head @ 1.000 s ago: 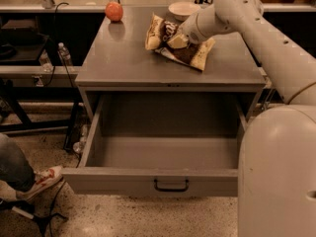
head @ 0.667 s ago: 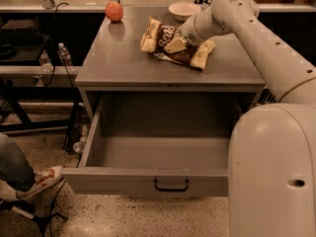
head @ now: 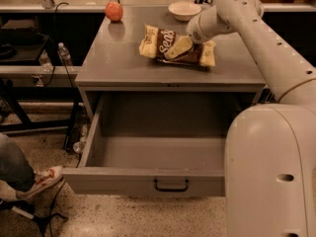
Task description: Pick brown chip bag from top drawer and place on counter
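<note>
The brown chip bag (head: 165,42) lies on the counter (head: 116,58), right of its middle, dark in the centre with pale ends. My gripper (head: 180,47) reaches in from the upper right and sits on the bag's middle. One pale finger (head: 177,47) lies across the top of the bag and the gripper is wide open. The top drawer (head: 148,179) is pulled fully open below the counter; its inside shows nothing in it. Its black handle (head: 171,185) sits at the centre of the front panel.
An orange ball (head: 113,11) and a white bowl (head: 184,10) stand at the back of the counter. My arm and base (head: 271,172) fill the right side. A person's leg and shoe (head: 42,179) are at the lower left. A water bottle (head: 64,56) stands on a left shelf.
The bag has stayed in about the same place on the counter. The bag has gone from tilted and bunched to lying flatter on the counter.
</note>
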